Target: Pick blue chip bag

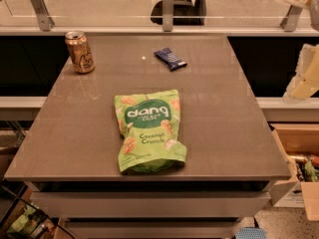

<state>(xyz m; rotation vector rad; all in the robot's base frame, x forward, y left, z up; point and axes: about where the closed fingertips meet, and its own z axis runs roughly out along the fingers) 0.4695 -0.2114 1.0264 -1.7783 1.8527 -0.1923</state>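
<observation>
A small flat navy-blue rectangular chip bag (170,59) lies upper centre on the grey-brown tabletop (234,123); a gold drink can (79,52) stands upper left; a large bright green "dang" pouch (148,131) lies mid-frame; the pale gripper (302,77) hangs at the right edge, well apart from the chip bag; it is open.

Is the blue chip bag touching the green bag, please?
No: the blue chip bag lies apart from the green bag, farther back on the table, while the gripper is off the table's right side.
</observation>
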